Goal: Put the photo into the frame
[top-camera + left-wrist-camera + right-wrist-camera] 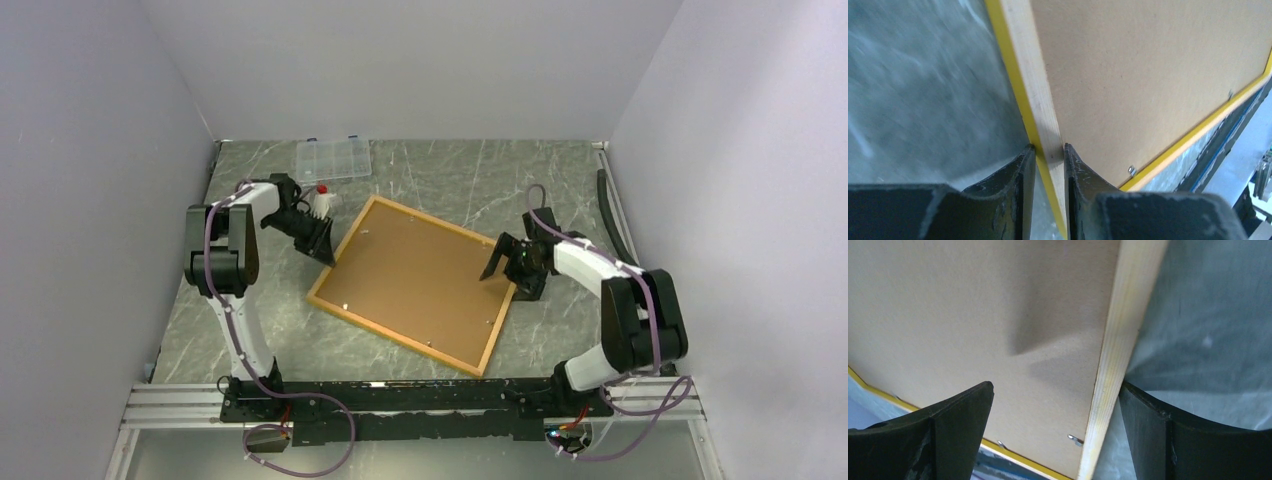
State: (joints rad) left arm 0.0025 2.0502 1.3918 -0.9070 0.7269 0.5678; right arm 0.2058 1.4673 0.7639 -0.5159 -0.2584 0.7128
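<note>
A: How is the frame (pixel 394 336) placed?

B: It is laid back-up and askew at mid-table, with table (pixel 440 175) surface seen on every side (a clear box (pixel 333 158) is set well behind).

A: And its edges?

B: The left rail is pinched between the left gripper's (pixel 1049 150) clenched fingers. The right rail is straddled by the right gripper (pixel 1055 390), spread wide, nothing grasped.

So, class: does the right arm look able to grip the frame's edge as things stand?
Probably yes: the right gripper stands open, fingers straddling the wooden rail of the frame, with nothing blocking it.
</note>
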